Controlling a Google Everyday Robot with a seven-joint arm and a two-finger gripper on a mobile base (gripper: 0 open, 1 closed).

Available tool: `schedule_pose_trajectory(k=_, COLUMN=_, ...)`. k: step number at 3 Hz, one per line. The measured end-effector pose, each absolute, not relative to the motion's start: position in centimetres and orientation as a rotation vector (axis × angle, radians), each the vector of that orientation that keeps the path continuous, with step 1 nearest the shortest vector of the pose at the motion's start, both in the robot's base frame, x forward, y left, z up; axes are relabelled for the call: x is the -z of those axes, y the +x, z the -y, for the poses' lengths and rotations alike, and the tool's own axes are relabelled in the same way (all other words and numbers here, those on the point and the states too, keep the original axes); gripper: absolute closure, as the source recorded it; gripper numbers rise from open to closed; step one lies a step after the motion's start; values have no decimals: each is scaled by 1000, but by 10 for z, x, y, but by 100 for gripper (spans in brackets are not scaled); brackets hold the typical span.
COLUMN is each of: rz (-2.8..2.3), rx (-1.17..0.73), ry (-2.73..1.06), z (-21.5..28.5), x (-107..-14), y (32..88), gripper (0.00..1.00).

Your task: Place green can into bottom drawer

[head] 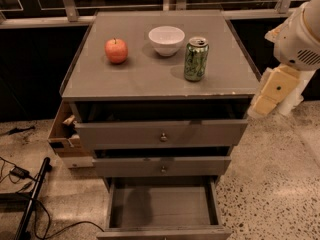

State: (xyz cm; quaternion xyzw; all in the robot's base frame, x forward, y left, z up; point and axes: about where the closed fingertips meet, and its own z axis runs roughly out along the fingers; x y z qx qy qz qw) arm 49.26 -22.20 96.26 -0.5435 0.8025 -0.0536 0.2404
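The green can (196,59) stands upright on the right half of the grey cabinet top (150,76), next to the white bowl. The bottom drawer (162,206) is pulled out, and its flat grey floor shows with nothing on it. My gripper (272,93) is a cream-coloured piece hanging below the white arm joint (300,36). It is off the cabinet's right edge, higher than the cabinet top and right of the can. It holds nothing that I can see.
A red apple (116,50) and a white bowl (166,39) sit on the cabinet top left of the can. The two upper drawers (162,134) are slightly open. A cardboard box (64,134) and cables (22,184) lie on the floor to the left.
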Motion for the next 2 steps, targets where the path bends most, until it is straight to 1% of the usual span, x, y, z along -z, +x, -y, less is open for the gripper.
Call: schedule_pose_trajectory(k=2, rz=-2120, rx=97, ry=-1246, z=219, x=-949, y=579, gripper=0)
